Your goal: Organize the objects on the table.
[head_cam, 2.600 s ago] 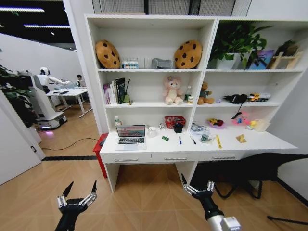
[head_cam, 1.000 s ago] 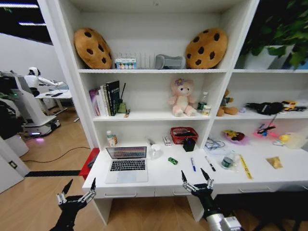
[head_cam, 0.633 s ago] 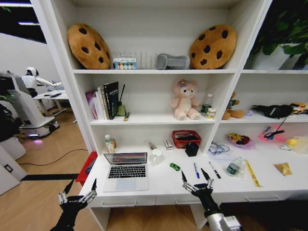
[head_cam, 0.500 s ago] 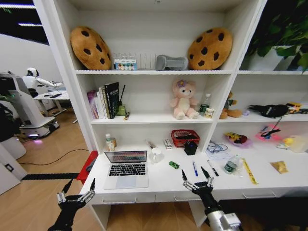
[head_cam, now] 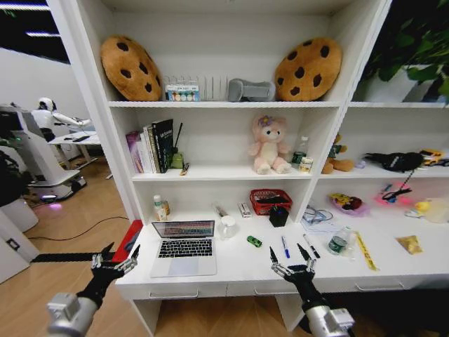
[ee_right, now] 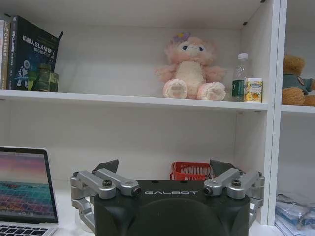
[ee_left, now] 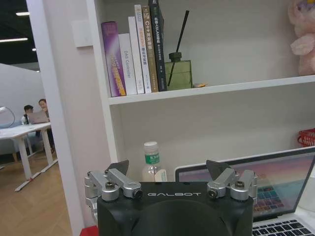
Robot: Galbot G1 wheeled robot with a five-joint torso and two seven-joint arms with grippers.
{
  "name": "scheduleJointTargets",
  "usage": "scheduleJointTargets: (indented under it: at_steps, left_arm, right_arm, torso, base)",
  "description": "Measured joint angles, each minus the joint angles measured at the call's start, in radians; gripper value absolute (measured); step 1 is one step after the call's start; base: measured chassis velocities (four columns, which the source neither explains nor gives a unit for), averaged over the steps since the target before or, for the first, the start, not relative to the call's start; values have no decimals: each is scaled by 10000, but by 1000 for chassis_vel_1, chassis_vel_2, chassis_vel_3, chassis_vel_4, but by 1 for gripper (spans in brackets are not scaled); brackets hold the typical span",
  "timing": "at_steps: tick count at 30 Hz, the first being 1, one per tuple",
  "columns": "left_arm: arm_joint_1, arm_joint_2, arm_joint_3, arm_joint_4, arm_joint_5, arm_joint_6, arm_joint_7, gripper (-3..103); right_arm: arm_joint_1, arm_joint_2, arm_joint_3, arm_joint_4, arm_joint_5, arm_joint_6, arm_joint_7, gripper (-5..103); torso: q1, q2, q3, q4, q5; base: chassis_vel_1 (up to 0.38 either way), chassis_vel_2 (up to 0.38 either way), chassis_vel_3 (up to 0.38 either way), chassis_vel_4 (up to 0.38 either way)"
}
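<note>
Long white desk top with shallow drawers, joined to white shelving. Open silver laptop sits toward the left end, close to the front edge. Mid-desk: tiny green toy, then blue pen and black pen side by side. Toward the right end: clear container, yellow ruler-like strip, small yellow packet.

Left gripper hangs off the front left corner, fingers spread, empty. Right gripper hovers at the front edge just short of the pens, fingers splayed, holding nothing.

Judgement: approach stage, nothing grasped yet. Pens lie flat and thin; right arm should come down from above with its fingers across the barrel, taking one pen without nudging the other.

Legible: "GALBOT" on both gripper bodies; "SLAM" on a dark book spine.
</note>
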Motion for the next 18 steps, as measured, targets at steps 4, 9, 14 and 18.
scheduleJointTargets:
  at_steps: [4,9,14,18]
  left_arm:
    - [-1084,1543,280,803,-670,116,-108,89]
    - [-2080,3112,755,1976,-1008,182,33,89]
    - [-3320,4298,2034,2897,-1096,203,559,93]
    - [-4559,4777,3381,3371,-1266,213,725,94]
  right_arm:
    - [15,10,77,-129,-88,81,-45,100]
    - [67,-9,238,-284,-76,131,-59,100]
    - [64,168,383,-565,-121,260,-60,100]
    - [75,343,429,-689,-210,320,-60,100]
  torso:
    - [1,0,0,-4,1]
    - [1,-1,2,-3,4]
    - [0,-1,1,0,3]
    - [0,0,1,0,1]
  base:
    - [0,0,0,0]
    - [0,0,0,0]
    - [0,0,0,0]
    - [0,0,0,0]
